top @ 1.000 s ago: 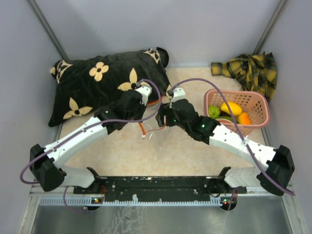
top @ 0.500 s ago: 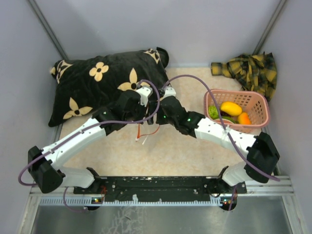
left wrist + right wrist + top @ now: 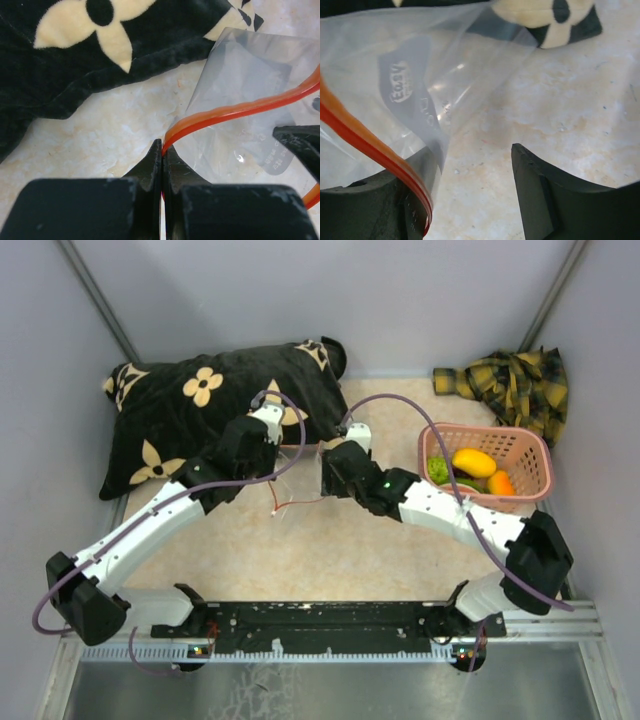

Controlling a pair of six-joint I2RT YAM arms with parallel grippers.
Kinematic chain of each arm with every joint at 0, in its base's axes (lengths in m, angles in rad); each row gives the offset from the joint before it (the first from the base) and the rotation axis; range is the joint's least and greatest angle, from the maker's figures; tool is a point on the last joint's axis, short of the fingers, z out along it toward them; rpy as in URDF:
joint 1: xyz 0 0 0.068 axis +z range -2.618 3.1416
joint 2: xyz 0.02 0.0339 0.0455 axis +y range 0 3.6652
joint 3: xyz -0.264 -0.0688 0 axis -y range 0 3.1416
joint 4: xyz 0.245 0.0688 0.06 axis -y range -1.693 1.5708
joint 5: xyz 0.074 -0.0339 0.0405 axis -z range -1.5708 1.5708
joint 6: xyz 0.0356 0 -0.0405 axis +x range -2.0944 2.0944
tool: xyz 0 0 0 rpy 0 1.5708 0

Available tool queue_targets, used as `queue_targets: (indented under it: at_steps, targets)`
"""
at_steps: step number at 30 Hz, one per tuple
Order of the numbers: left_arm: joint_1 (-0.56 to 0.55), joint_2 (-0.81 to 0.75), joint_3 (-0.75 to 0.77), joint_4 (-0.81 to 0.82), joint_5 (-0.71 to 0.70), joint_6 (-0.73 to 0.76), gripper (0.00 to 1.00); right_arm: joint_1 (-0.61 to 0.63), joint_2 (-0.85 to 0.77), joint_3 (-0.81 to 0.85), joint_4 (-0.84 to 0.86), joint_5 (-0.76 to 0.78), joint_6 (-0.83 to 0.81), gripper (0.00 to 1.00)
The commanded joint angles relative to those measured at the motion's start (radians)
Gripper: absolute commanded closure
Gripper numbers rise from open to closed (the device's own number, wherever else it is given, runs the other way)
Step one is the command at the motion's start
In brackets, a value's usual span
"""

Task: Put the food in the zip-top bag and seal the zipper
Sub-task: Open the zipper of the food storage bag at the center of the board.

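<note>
The clear zip-top bag (image 3: 240, 95) hangs from my left gripper over the table between my two grippers, next to the pillow. Its red-orange zipper (image 3: 235, 107) runs along the mouth edge and shows as a thin line in the top view (image 3: 300, 502). My left gripper (image 3: 163, 150) is shut on the end of the zipper strip; it also shows in the top view (image 3: 268, 465). My right gripper (image 3: 470, 195) is open, with the bag and its strip (image 3: 370, 145) draped over its left finger. The food lies in the pink basket (image 3: 530, 445): yellow mango (image 3: 473, 461), orange piece (image 3: 499, 483), green ball (image 3: 438, 470).
A black pillow with cream flowers (image 3: 200, 405) lies at the back left, touching the bag's far side. A yellow plaid cloth (image 3: 510, 385) is bunched in the back right corner. Grey walls close in both sides.
My left gripper has moved left and back toward the pillow, pulling the zipper strip with it. My right gripper has moved down a little beside the bag.
</note>
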Motion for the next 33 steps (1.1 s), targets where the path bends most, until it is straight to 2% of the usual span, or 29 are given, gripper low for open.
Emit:
queue_targets:
  at_steps: [1,6,10,16,20,33]
  targets:
    - [0.022,-0.020,-0.002,0.003,0.006,-0.003,1.00,0.001,-0.057,-0.008,-0.052,0.154,-0.007,0.41]
    - [0.035,-0.017,-0.006,-0.001,-0.043,-0.001,1.00,-0.026,-0.061,-0.013,-0.102,0.197,-0.006,0.43]
    - [0.042,-0.024,-0.012,0.009,-0.014,-0.004,1.00,-0.050,-0.080,-0.016,-0.126,0.182,-0.033,0.44]
    - [0.042,0.011,-0.009,0.017,0.121,-0.011,1.00,-0.049,-0.131,0.053,-0.095,-0.077,-0.165,0.33]
    - [0.042,0.034,0.014,0.005,0.160,-0.024,1.00,-0.049,-0.158,0.089,-0.075,-0.183,-0.186,0.26]
    - [0.017,0.129,0.178,-0.115,-0.103,-0.089,1.00,-0.093,-0.284,0.126,-0.154,-0.263,-0.252,0.18]
